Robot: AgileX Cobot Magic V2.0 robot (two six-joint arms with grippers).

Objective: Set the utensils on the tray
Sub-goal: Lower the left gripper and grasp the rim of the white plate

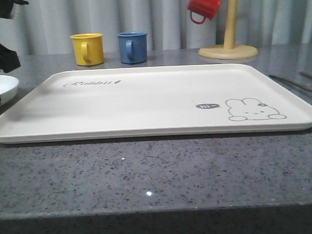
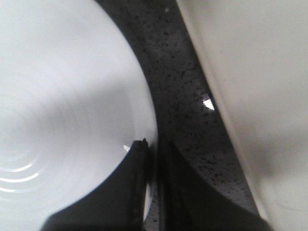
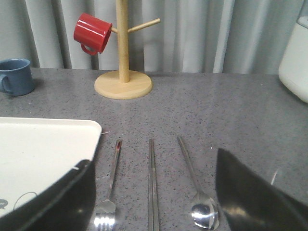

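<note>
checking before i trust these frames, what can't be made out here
- Fork tines: cut off by the right wrist view's edge.
- Chopsticks lower ends: same edge.
- Plate: blurred in the left wrist view, partly behind the left gripper.
- Utensils in the front view: thin slivers at the frame edge, too small.

Pale grey pleated curtains are hanging across the back at twelve o'clock. A speckled dark grey stone countertop is catching small glints of overhead light toward six o'clock.
</note>
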